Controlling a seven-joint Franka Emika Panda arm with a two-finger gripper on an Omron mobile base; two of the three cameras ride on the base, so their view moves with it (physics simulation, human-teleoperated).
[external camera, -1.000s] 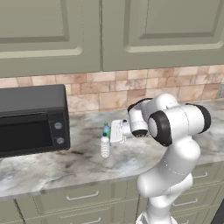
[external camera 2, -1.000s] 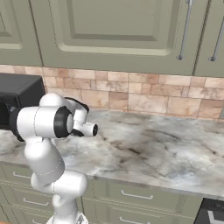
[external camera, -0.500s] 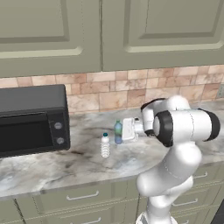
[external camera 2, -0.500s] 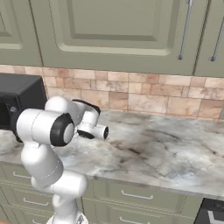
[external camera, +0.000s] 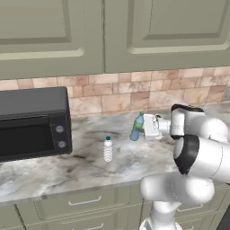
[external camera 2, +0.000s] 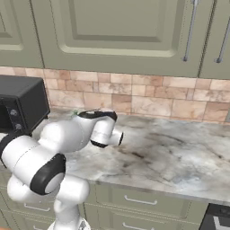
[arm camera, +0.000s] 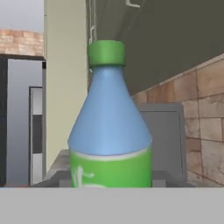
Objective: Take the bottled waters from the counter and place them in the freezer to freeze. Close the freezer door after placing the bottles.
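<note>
1. Over the marbled counter (external camera: 54, 179), in the left base view, the blue bottle with the green cap (external camera: 137, 127) is being held clear of the stone by the gripper (external camera: 144, 127), whose fingers are being kept clamped on the bottle's body. The bottle's long axis is being carried close to upright, leaning slightly, with the cap uppermost. The clear ribbed bottle with the dark cap (external camera: 108, 148) is standing upright on the counter, down and to the left of the held one and apart from it, between the hand and the black oven (external camera: 33, 122).

2. From the right base view, the hand is being hidden behind the arm's own white links, and only a small green speck, probably the cap (external camera 2: 74, 113), is being glimpsed at the arm's upper edge near the oven (external camera 2: 20, 105). The grip cannot be judged from this side.

3. Along the hand view, the blue bottle (arm camera: 109, 127) is being seen straight ahead of the fingers, right against them, with its green label at the bottom and its cap (arm camera: 106, 53) pointing up. Beyond it, well off to the left, a tall grey panel with a dark vertical strip (arm camera: 24, 127) is being seen; it is probably the freezer side of the refrigerator. The coming move is therefore judged to turn on the bottle being carried that way, neck up, while the second bottle is being left on the counter for a later trip.
</note>
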